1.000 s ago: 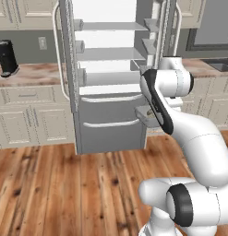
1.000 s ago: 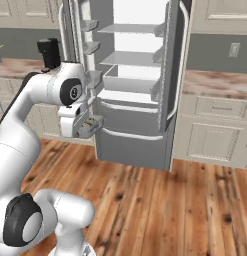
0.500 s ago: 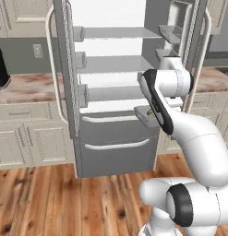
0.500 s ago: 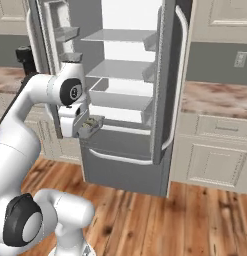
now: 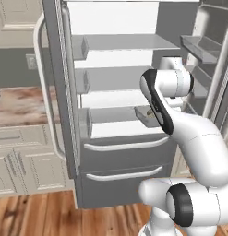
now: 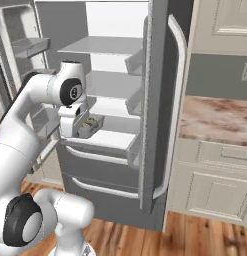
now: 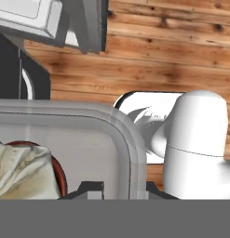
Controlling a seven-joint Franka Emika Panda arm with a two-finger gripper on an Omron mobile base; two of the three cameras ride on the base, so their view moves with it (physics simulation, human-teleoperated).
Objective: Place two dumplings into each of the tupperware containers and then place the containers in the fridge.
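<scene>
Kitchen with wood floor; fridge standing open, shelves bare. Hand clenched on the rim of a tupperware container, held level just before the lower shelf. Dumpling visible inside. Probably light and stiff, the thin rim slippery; soft load free to slide, so best kept flat.

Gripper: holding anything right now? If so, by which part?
Yes. The gripper is shut on the rim of a tupperware container with a dumpling inside, in front of the open fridge.
</scene>
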